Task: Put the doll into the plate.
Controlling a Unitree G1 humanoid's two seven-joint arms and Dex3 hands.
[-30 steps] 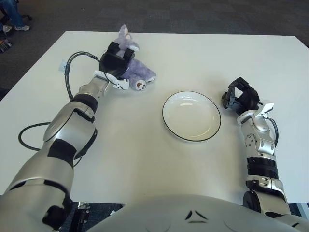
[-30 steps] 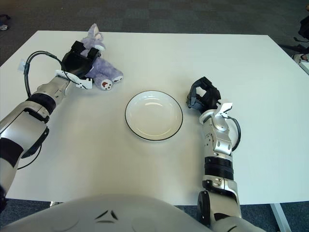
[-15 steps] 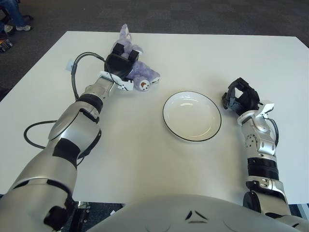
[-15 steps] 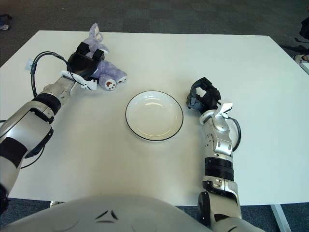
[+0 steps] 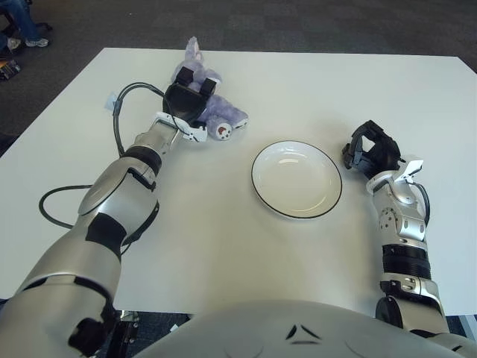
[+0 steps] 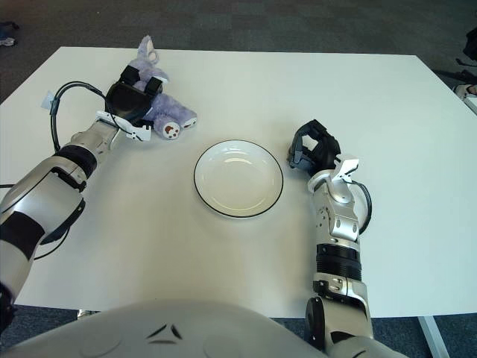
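A purple plush doll (image 5: 211, 109) with a brown-soled foot lies at the far left of the white table (image 5: 223, 246). My left hand (image 5: 185, 102) covers its middle, black fingers curled over the body, and seems shut on it. An empty white plate (image 5: 296, 179) with a dark rim sits in the middle of the table, to the right of the doll. My right hand (image 5: 370, 151) shows just right of the plate, fingers curled with nothing in them.
A black cable (image 5: 119, 112) loops from my left forearm over the table's left part. Dark carpet lies beyond the far edge, and a person's legs (image 5: 19, 22) show at the top left corner.
My left hand has shifted slightly right with the doll, which moved along under it. The right hand and the plate have stayed still.
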